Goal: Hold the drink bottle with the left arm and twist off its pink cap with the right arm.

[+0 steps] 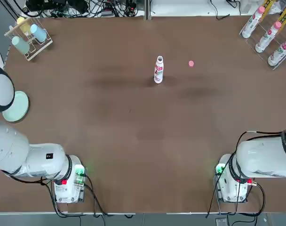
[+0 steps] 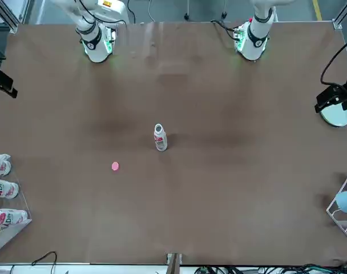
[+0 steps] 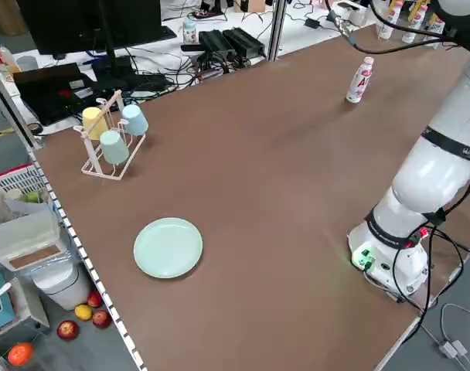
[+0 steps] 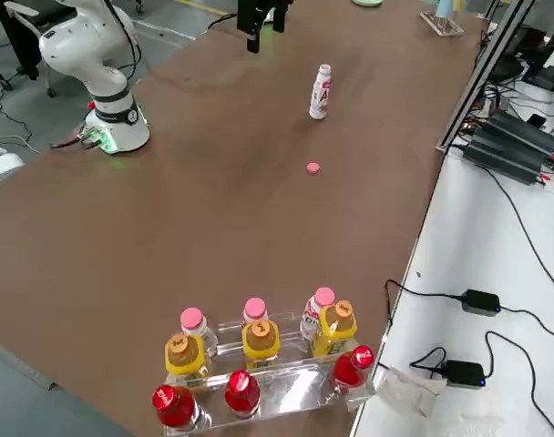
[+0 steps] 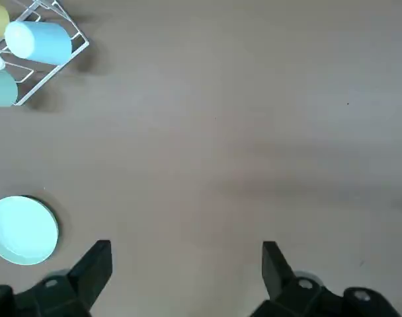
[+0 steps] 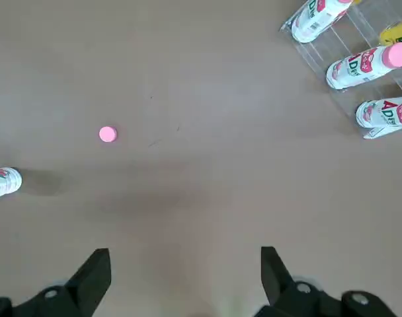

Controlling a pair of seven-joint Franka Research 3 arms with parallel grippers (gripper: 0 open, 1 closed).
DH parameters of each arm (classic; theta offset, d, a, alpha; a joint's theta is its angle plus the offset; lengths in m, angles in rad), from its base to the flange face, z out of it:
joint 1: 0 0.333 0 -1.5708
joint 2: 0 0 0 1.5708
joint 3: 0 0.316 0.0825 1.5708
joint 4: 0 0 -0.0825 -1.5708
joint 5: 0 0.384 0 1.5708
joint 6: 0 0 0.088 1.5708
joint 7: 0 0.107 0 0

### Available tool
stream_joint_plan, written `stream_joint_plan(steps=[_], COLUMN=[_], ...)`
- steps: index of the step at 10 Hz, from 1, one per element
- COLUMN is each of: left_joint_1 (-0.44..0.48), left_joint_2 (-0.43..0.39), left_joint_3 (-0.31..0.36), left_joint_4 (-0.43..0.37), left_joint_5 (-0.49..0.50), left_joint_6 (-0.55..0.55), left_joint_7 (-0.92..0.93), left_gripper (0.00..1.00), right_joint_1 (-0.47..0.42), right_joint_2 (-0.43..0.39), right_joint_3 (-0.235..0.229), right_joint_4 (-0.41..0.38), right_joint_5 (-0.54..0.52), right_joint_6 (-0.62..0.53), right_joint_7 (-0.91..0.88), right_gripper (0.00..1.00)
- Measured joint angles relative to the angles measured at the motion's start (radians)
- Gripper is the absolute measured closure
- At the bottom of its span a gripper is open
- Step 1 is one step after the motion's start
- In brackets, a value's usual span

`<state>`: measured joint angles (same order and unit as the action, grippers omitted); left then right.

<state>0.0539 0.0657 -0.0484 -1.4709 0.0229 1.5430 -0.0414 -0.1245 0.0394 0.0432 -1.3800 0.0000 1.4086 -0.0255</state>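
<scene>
The drink bottle (image 1: pixel 158 69) stands upright near the table's middle, its neck bare; it also shows in the front view (image 2: pixel 160 137) and at the edge of the right wrist view (image 6: pixel 2 183). The pink cap (image 1: pixel 191 63) lies flat on the table, a short way to the bottle's right (image 6: pixel 108 135). My left gripper (image 5: pixel 186 247) hangs open and empty above the table's left side, near the plate. High over the right side, my right gripper (image 6: pixel 185 254) is open with nothing between its fingers. Both are far from the bottle.
A clear rack (image 1: pixel 270 33) of pink-capped bottles stands at the far right corner. A wire cup rack (image 1: pixel 27 35) sits at the far left corner, and a pale green plate (image 1: pixel 16 106) lies at the left edge. Both arm bases are at the near edge.
</scene>
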Motion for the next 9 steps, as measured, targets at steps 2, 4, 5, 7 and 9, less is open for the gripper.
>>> stream_joint_plan(steps=[2, 4, 5, 7, 9], left_joint_1=[0.000, -0.001, -0.001, -0.002, -0.002], left_joint_2=[0.000, 0.000, 0.000, -0.003, -0.005], left_joint_3=[-0.001, -0.004, -0.009, -0.012, -0.013], left_joint_4=[0.000, 0.000, 0.000, 0.000, 0.000], left_joint_5=[0.005, 0.027, 0.030, 0.030, 0.030], left_joint_6=[0.000, 0.000, 0.000, -0.001, -0.002], left_joint_7=[0.001, 0.002, 0.002, 0.002, 0.002], left_gripper=[0.00, 0.00, 0.00, 0.00, 0.00], right_joint_1=[0.000, 0.000, 0.000, 0.000, 0.000], right_joint_2=[0.000, 0.000, 0.000, 0.000, 0.000], right_joint_3=[0.000, 0.000, 0.000, 0.000, 0.000], right_joint_4=[0.000, 0.000, 0.000, 0.000, 0.000], right_joint_5=[0.000, 0.000, 0.000, 0.000, 0.000], right_joint_6=[0.000, 0.000, 0.000, 0.000, 0.000], right_joint_7=[0.000, 0.000, 0.000, 0.000, 0.000], right_gripper=[0.00, 0.00, 0.00, 0.00, 0.00])
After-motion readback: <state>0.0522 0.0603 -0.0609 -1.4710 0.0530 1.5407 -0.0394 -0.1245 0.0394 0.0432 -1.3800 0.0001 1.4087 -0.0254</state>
